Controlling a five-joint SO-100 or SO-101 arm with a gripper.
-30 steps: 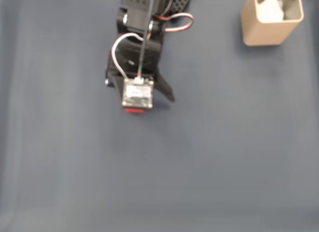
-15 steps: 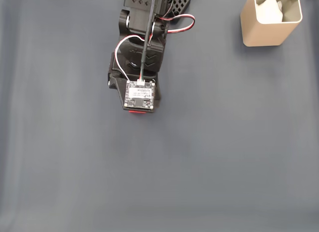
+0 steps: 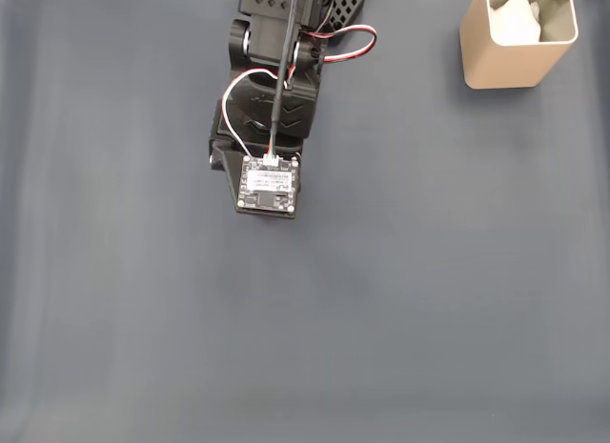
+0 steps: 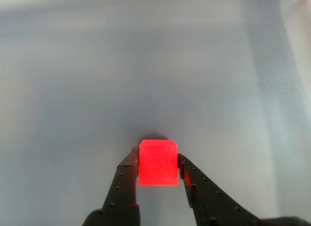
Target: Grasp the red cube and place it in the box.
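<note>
Closed on the cube [image 4: 158,163] in the wrist view: gripper [image 4: 158,165] with dark, stud-dotted fingers [image 4: 125,180] pressed to each side of that matte, bright red block, low over the mat [image 4: 146,65]. Smooth dark blue-grey mat in the fixed view, arm [image 3: 272,100] at the far middle, beige round-cornered box [image 3: 519,38] well off at the far right. Gone since a moment ago: the red sliver under the wrist board [image 3: 268,185].

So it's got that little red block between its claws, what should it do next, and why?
Probably lift straight up a little. In the wrist view the gripper has both fingers pressed against the sides of the red cube, so the grasp looks made. The cube seems to sit low by the dark mat, while the box stands tall at the far right corner, so height is needed before swinging over.
</note>
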